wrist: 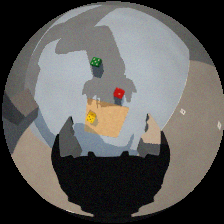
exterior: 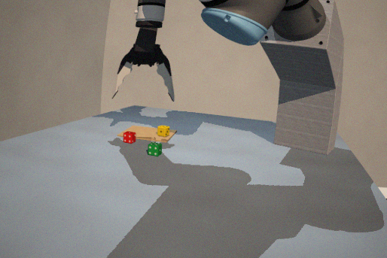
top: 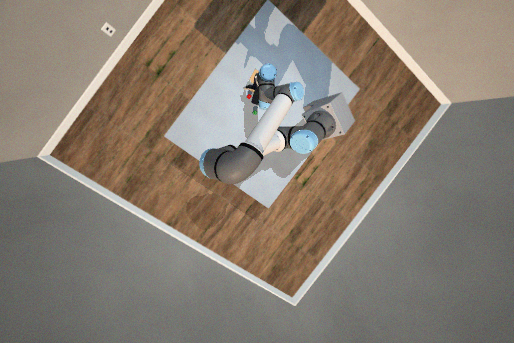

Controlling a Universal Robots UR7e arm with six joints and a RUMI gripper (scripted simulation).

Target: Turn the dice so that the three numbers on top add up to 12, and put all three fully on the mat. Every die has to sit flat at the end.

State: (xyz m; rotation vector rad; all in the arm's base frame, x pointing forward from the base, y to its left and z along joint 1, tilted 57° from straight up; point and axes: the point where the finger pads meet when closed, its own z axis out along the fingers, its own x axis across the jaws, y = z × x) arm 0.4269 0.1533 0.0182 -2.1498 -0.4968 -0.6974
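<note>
A red die (top: 249, 96) (exterior: 129, 137) (wrist: 119, 93) sits flat on the table just off the tan mat (top: 254, 76) (exterior: 139, 131) (wrist: 112, 122); its top seems to show one pip. A green die (top: 255, 112) (exterior: 154, 149) (wrist: 96, 62) sits flat on the table, farther from the mat, with several pips on top. A yellow die (exterior: 163, 131) (wrist: 91, 117) sits flat on the mat near one edge; its top count is too small to read surely. My gripper (exterior: 143, 99) (wrist: 108, 115) is open and empty, pointing down high above the mat and dice.
The arm's grey pedestal (top: 342, 112) (exterior: 306, 110) stands on the table (top: 200, 117) (exterior: 56, 178) to the right in the exterior view. The arm's shadow falls across the table around the green die. Walls surround the table area.
</note>
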